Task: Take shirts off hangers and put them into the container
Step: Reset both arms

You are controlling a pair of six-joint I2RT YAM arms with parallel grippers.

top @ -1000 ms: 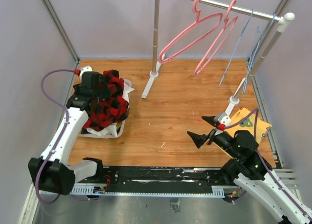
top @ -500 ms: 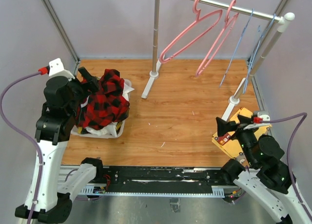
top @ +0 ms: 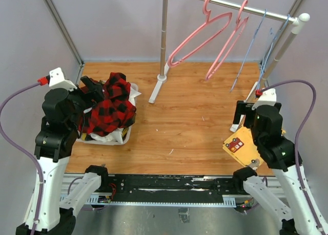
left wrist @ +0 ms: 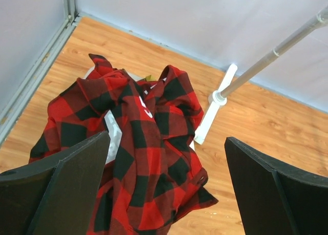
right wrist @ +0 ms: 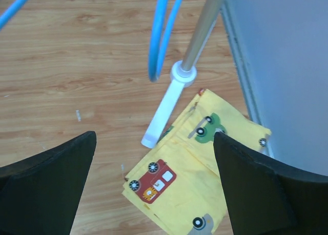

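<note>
Left of the clothes rail point(top: 230, 4), just beyond its left foot, sits the container point(top: 124, 136) on the wooden surface point(top: 189, 122). The red-and-black plaid shirt point(left wrist: 148, 158) is heaped in it, spilling over the rim on the side away from the rail's back post. A bit of white fabric point(left wrist: 113, 137) shows under the plaid.

The left claw point(left wrist: 166, 137) hangs above this heap, on the side of the container away from the rail. Its fingers are spread wide, with nothing between them. It does not touch the shirt.

On the rail itself hang four bare hangers. Two are pink point(top: 202, 33) point(top: 228, 40), near the middle of the bar. Two are thin and light blue point(top: 250, 45) point(top: 271, 45), close to the rail's right end. All four are tilted, and none carries a shirt.

By the rail's right foot point(right wrist: 165, 112) a flat yellow cloth point(right wrist: 205, 163) with small car patches lies on the surface. Its corner is just beside the foot.

The right claw point(right wrist: 154, 136) is held above that foot and cloth, below the blue hangers. Its fingers are spread wide and it grips nothing.
</note>
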